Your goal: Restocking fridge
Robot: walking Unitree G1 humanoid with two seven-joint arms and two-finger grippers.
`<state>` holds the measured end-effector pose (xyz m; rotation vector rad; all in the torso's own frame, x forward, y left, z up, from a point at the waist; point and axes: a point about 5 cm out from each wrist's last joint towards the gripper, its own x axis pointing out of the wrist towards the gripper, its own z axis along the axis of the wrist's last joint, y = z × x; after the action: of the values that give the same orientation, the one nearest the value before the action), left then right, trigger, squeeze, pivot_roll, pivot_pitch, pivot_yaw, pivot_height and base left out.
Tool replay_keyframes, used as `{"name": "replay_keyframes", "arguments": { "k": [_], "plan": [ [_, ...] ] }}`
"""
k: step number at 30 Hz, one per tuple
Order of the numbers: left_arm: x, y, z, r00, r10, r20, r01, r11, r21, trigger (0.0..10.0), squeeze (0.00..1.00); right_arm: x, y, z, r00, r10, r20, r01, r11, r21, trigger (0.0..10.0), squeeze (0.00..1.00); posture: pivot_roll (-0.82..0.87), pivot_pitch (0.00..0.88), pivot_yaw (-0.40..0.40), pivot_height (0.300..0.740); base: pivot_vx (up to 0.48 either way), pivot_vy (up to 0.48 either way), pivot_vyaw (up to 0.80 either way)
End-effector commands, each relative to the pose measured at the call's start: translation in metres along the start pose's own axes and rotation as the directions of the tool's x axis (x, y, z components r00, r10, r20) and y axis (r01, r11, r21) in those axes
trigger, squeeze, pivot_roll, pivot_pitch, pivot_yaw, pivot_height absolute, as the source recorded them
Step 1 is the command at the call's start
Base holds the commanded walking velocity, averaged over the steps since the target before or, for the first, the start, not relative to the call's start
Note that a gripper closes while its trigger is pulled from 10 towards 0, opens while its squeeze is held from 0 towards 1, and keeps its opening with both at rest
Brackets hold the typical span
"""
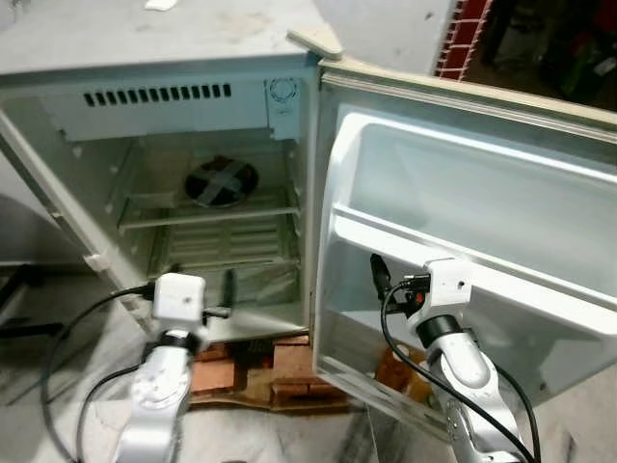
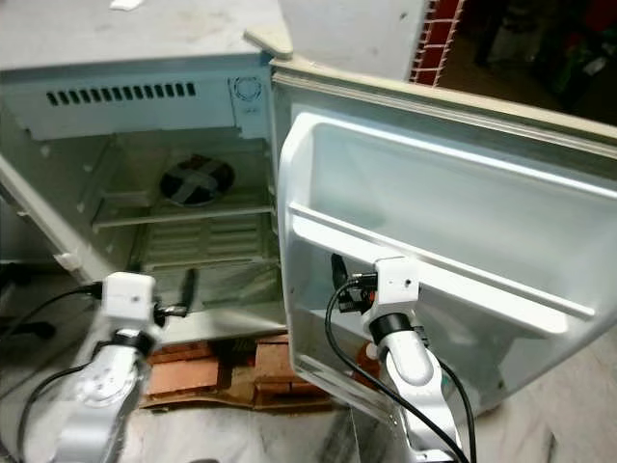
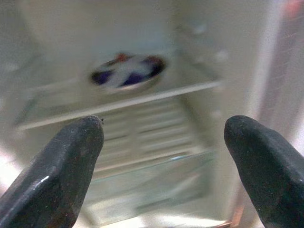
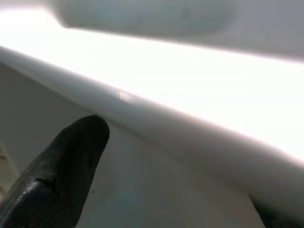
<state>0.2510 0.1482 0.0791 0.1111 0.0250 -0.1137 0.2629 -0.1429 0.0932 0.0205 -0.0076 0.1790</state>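
The fridge [image 1: 193, 116] stands open, its door [image 1: 501, 193] swung out to the right. A round dark-patterned plate [image 1: 221, 181] lies on the upper clear shelf [image 1: 207, 217]; in the left wrist view the plate [image 3: 127, 71] looks blurred. My left gripper [image 1: 224, 299] hovers at the front of the lower compartment, open and empty, its fingers [image 3: 61, 161] wide apart. My right gripper [image 1: 384, 282] is inside the door, just under the white door shelf rail [image 4: 190, 137], open with nothing in it.
Red bricks [image 1: 289, 371] prop up the fridge on the floor. A clear crisper cover [image 1: 260, 280] spans the bottom of the compartment. Black cables [image 1: 67, 338] trail from both wrists. A red brick wall [image 1: 465, 34] is at the back right.
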Motion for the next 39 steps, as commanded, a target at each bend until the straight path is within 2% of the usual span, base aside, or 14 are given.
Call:
{"name": "replay_keyframes", "arguments": {
  "k": [1, 4, 9, 11, 14, 16, 20, 22, 24, 26, 29, 39],
  "plan": [
    [-0.004, 0.005, -0.005, 1.000, 0.019, -0.023, -0.019, 1.000, 0.018, 10.0, 0.00, 0.001, -0.001, 0.008, 1.000, 0.007, 0.027, -0.006, 1.000, -0.016, 10.0, 0.00, -0.02, 0.000, 0.000, 0.740, -0.244, 0.000, 0.00],
    [-0.004, 0.005, -0.006, 0.999, 0.018, -0.027, -0.018, 1.000, 0.018, 10.0, 0.00, -0.003, -0.001, -0.002, 1.000, 0.013, -0.026, -0.013, 1.000, -0.006, 10.0, 0.00, -0.02, 0.000, -0.002, 0.740, -0.275, 0.000, 0.00],
    [-0.004, 0.005, -0.006, 0.999, 0.019, -0.028, -0.018, 1.000, 0.019, 10.0, 0.00, -0.003, 0.001, -0.002, 0.999, 0.029, -0.032, -0.029, 1.000, 0.007, 10.0, 0.00, -0.02, 0.000, -0.003, 0.740, -0.319, 0.000, 0.00],
    [-0.004, 0.005, -0.007, 0.999, 0.019, -0.030, -0.019, 1.000, 0.020, 10.0, 0.00, -0.002, 0.000, -0.003, 0.999, 0.024, -0.035, -0.025, 0.999, -0.038, 10.0, 0.00, -0.02, 0.000, -0.004, 0.740, -0.326, 0.000, 0.00],
    [-0.004, 0.005, -0.007, 0.999, 0.018, -0.031, -0.017, 1.000, 0.022, 10.0, 0.00, -0.003, 0.001, -0.006, 0.999, 0.037, -0.040, -0.037, 0.999, -0.005, 10.0, 0.00, -0.01, 0.000, -0.004, 0.740, -0.326, 0.000, 0.00],
    [-0.004, 0.005, -0.007, 0.999, 0.018, -0.030, -0.017, 1.000, 0.022, 10.0, 0.00, -0.003, 0.002, -0.008, 0.997, 0.037, -0.065, -0.033, 0.997, 0.069, 10.0, 0.00, -0.01, 0.000, -0.005, 0.740, -0.322, 0.000, 0.00],
    [-0.005, 0.005, -0.007, 0.999, 0.016, -0.029, -0.016, 1.000, 0.022, 10.0, 0.00, -0.005, 0.002, -0.010, 0.996, 0.033, -0.082, -0.026, 0.996, 0.081, 10.0, 0.00, -0.01, 0.000, -0.005, 0.740, -0.324, 0.000, 0.00],
    [-0.005, 0.005, -0.008, 0.999, 0.010, -0.032, -0.009, 1.000, 0.024, 10.0, 0.00, -0.005, -0.001, -0.010, 0.998, -0.013, -0.065, 0.018, 0.997, 0.069, 10.0, 0.00, -0.01, 0.000, -0.004, 0.740, -0.307, 0.000, 0.00],
    [-0.006, 0.006, -0.008, 0.999, 0.008, -0.032, -0.008, 1.000, 0.024, 10.0, 0.00, -0.005, -0.001, -0.008, 0.999, -0.006, -0.050, 0.011, 0.995, 0.098, 10.0, 0.00, -0.01, 0.000, -0.005, 0.740, -0.304, 0.000, 0.00],
    [-0.006, 0.006, -0.008, 0.999, 0.006, -0.034, -0.005, 1.000, 0.025, 10.0, 0.00, -0.005, -0.001, -0.006, 0.999, 0.000, -0.046, 0.004, 0.997, 0.077, 10.0, 0.00, -0.01, 0.000, -0.004, 0.740, -0.306, 0.000, 0.00],
    [-0.006, 0.006, -0.009, 0.999, -0.002, -0.037, 0.003, 1.000, 0.030, 10.0, 0.00, -0.004, -0.001, -0.005, 0.999, 0.012, -0.041, -0.008, 0.996, 0.089, 10.0, 0.00, -0.01, 0.000, -0.003, 0.740, -0.274, 0.000, 0.00],
    [-0.004, 0.006, -0.007, 1.000, -0.012, -0.023, 0.013, 0.999, 0.038, 10.0, 0.00, 0.000, -0.006, -0.001, 0.999, -0.048, -0.017, 0.049, 0.996, 0.078, 10.0, 0.00, -0.01, 0.000, 0.003, 0.740, -0.133, 0.000, 0.00]
  ]
}}
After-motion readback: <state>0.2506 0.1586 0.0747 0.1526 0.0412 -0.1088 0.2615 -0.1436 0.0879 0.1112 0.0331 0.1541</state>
